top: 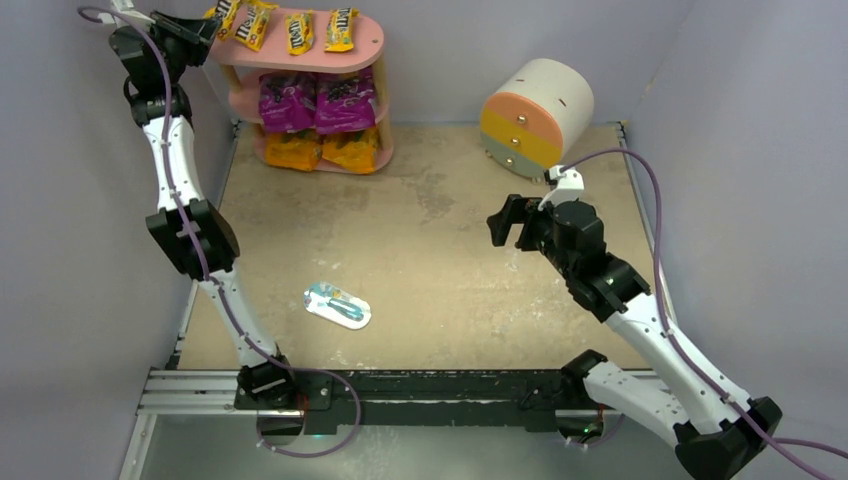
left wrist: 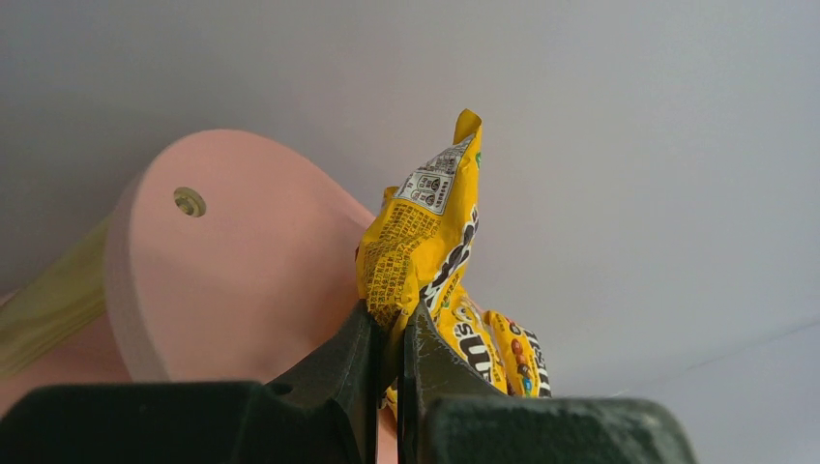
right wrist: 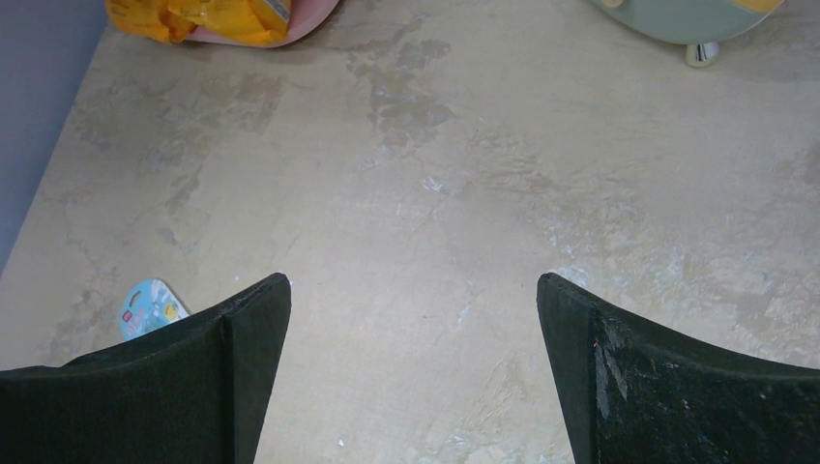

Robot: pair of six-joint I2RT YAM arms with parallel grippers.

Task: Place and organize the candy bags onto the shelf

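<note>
Held M&M's pack (left wrist: 425,232): yellow, pinched at its lower edge between the pressed-together fingers of the left claw (left wrist: 391,340). The pack stands roughly upright over the left end of the shelf's top board, printed back panel toward the wrist camera. Whether it touches the board cannot be told.

Top tier: three more M&M's packs (top: 258,24) (top: 298,31) (top: 340,29) lie flat in a row to the right of the held one.

Middle tier: two purple bags (top: 287,100) (top: 345,100) side by side, touching.

Bottom tier: two orange bags (top: 292,150) (top: 351,150) side by side.

Shelf (top: 372,40): pink, three oval boards, at the far left corner of the surface (top: 430,230).

Right claw (top: 510,222): fingers spread wide, nothing between them, above the right half of the surface, well apart from the shelf.

Drum cabinet (top: 535,115) stands at the far right. A light-blue packet (top: 338,305) lies flat near the front, left of centre.
</note>
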